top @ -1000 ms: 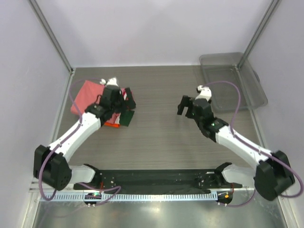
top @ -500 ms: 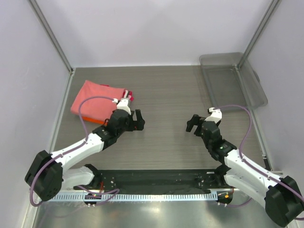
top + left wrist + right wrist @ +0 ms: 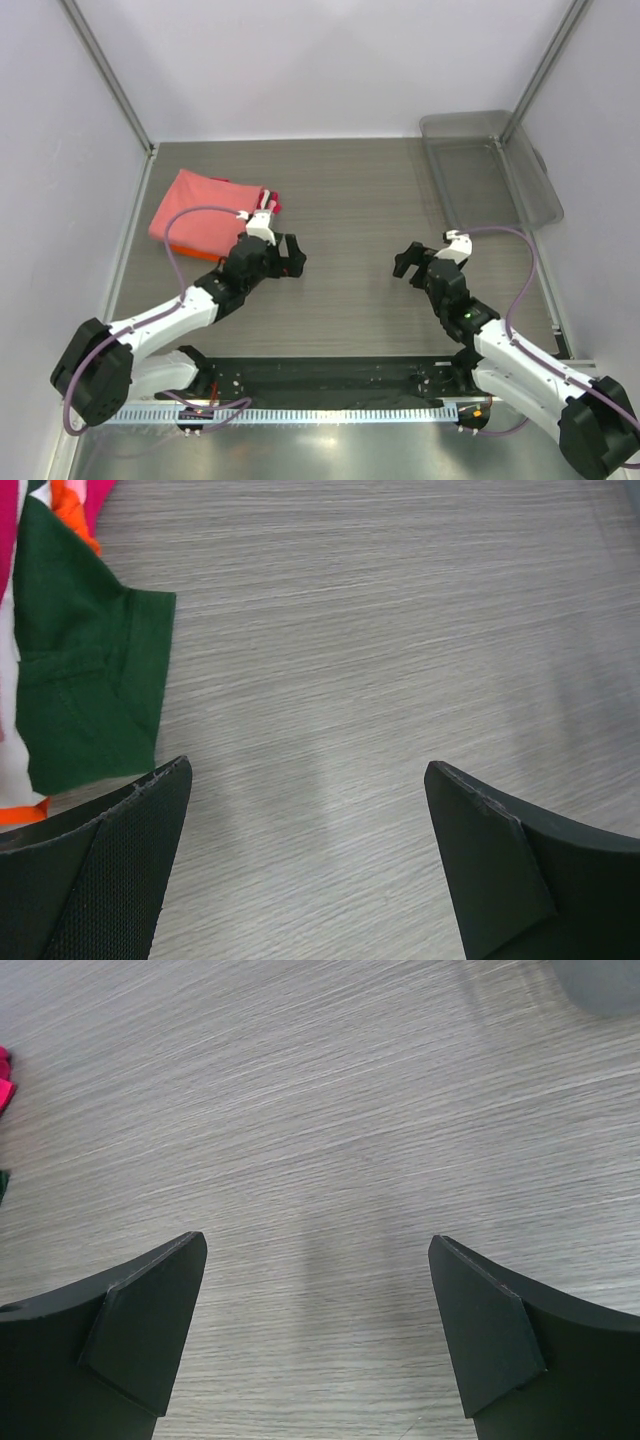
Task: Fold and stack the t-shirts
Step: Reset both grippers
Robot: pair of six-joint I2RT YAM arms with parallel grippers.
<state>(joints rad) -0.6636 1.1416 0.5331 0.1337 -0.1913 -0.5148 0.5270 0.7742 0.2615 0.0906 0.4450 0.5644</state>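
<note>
One stack: the t-shirts (image 3: 200, 215) are lying folded at the table's left rear, the coral one topping the pile, with magenta, orange and a dark green sleeve (image 3: 85, 680) peeking out along the right edge.
Left gripper (image 3: 288, 255): it is hovering just right of the stack with jaws spread wide and gripping nothing. A second ago it was sitting over the pile's right edge, so it is backing off toward its base.
Table (image 3: 350, 200): woodgrain is showing between both sets of fingers.
Right gripper (image 3: 408, 262): it is gaping wide and carrying nothing, and it is pulling back from mid-table to the near side.
Bin (image 3: 490, 170): it is sitting at the right rear, well apart from the left arm but close to the right wrist.
Meaning: both arms are retreating empty-handed, so the stacking is probably finishing. The protruding green sleeve may still be asking for a tidy.
</note>
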